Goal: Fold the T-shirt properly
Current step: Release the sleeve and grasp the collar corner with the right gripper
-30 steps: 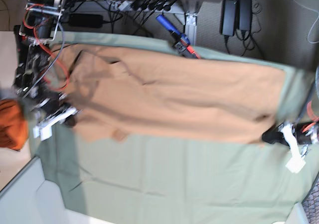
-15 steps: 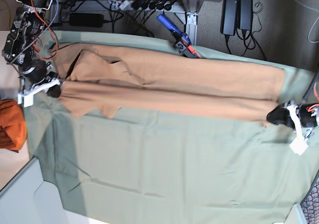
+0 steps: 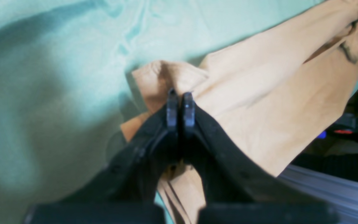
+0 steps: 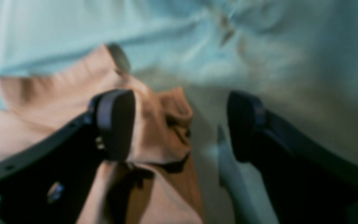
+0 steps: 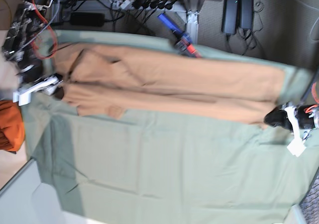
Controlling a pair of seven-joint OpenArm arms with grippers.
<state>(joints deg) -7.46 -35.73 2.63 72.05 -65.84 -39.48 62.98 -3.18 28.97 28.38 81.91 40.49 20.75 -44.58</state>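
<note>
Tan cotton T-shirt [image 5: 169, 87]: lying stretched long across the far half of the green sheet [image 5: 164, 169].
Green sheet: covering the counter.
Left claw [image 3: 180, 105]: pinching together on the T-shirt's edge at one end.
Right claw [image 4: 182, 124]: standing wide apart at the other end, bunched fabric lying against one finger [image 4: 115, 121].
Orange bundle [image 5: 11, 124]: sitting beside the sheet.

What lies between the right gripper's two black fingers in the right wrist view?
Between the right gripper fingers, standing apart, lie a bunched edge of the tan cotton T-shirt and bare pale green cloth sheet; neither is clamped.
</note>
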